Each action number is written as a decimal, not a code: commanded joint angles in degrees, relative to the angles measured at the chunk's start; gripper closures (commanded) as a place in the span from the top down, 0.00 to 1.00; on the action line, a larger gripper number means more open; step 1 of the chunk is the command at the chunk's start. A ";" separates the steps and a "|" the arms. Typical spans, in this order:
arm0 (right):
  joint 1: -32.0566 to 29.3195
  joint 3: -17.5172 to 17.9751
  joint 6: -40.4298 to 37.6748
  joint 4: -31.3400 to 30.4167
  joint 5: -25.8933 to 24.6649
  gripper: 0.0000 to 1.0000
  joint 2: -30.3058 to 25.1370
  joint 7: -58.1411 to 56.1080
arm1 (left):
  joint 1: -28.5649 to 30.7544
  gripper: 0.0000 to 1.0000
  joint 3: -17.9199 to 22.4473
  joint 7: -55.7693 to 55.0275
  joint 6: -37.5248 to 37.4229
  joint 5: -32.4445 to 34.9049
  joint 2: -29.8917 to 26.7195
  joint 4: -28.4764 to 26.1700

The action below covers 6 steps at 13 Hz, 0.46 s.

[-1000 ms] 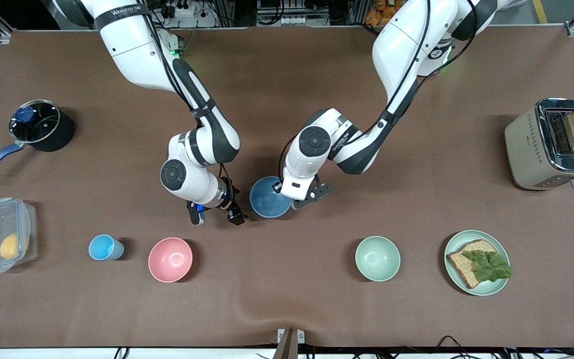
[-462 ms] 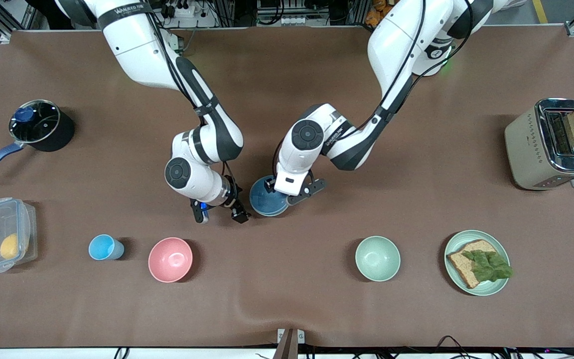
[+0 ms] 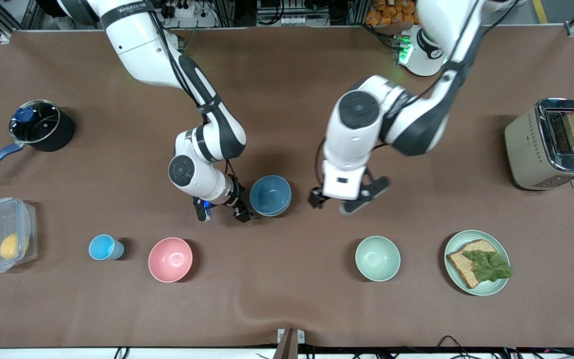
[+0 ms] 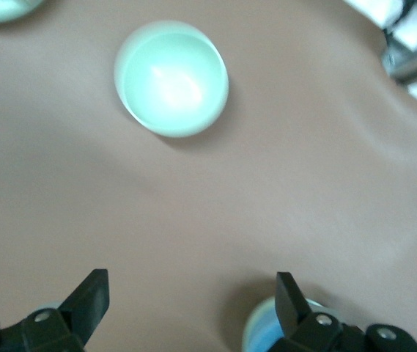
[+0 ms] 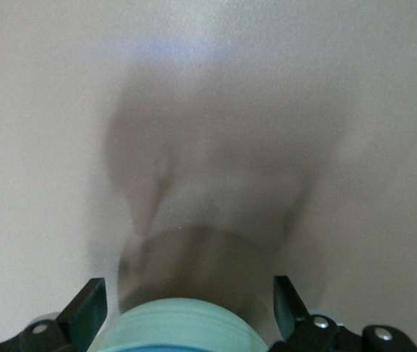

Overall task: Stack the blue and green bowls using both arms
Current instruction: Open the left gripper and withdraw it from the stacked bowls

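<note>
Front view: sitting near the middle of the brown-covered table (image 3: 287, 99), a round matte blue bowl (image 3: 270, 194) nested inside a round sage-green bowl (image 3: 267, 215), only a thin rim of the latter peeking out. Crowding the stack at the right arm's end, the right gripper (image 3: 221, 215), fingers spread apart and gripping nothing. Hanging over bare cloth at the stack's other flank, the left gripper (image 3: 334, 203), fingers likewise spread and empty.

Counting bowls: four, with a pink bowl (image 3: 170, 259) and a pale mint bowl (image 3: 377, 258) lying nearer the camera. One each of a light-blue cup (image 3: 105, 247), a green plate (image 3: 500, 286) carrying bread and lettuce, a lidded black saucepan (image 3: 38, 124), a clear lidded box (image 3: 3, 234), and a beige toaster (image 3: 528, 144) holding a slice.

Left wrist view: looking down on the mint bowl, black fingertips (image 4: 91, 297) set wide.

Right wrist view: framing the green rim with blue inside, between parted fingertips (image 5: 87, 304).
</note>
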 commanded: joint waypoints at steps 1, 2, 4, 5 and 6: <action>0.76 -0.61 0.67 -0.33 -1.07 1.00 -0.19 1.68 | 8.09 1.00 -0.79 15.29 -6.19 0.61 -7.19 -2.45; 0.76 -0.61 0.58 -0.33 -1.07 1.00 -0.19 1.60 | 10.74 1.00 -0.88 23.12 -8.31 0.52 -8.69 -2.28; 0.58 -0.70 0.50 -0.33 -1.25 1.00 -0.27 1.25 | 15.40 1.00 -0.79 34.48 -12.09 0.60 -11.33 -2.19; 0.67 -0.70 0.50 -0.33 -1.42 1.00 -0.28 1.16 | 17.69 1.00 -0.79 39.50 -13.33 0.60 -12.30 -2.19; 0.67 -0.70 0.50 -0.42 -2.21 1.00 -0.28 1.16 | 19.88 1.00 -0.88 44.50 -14.30 0.52 -13.09 -2.10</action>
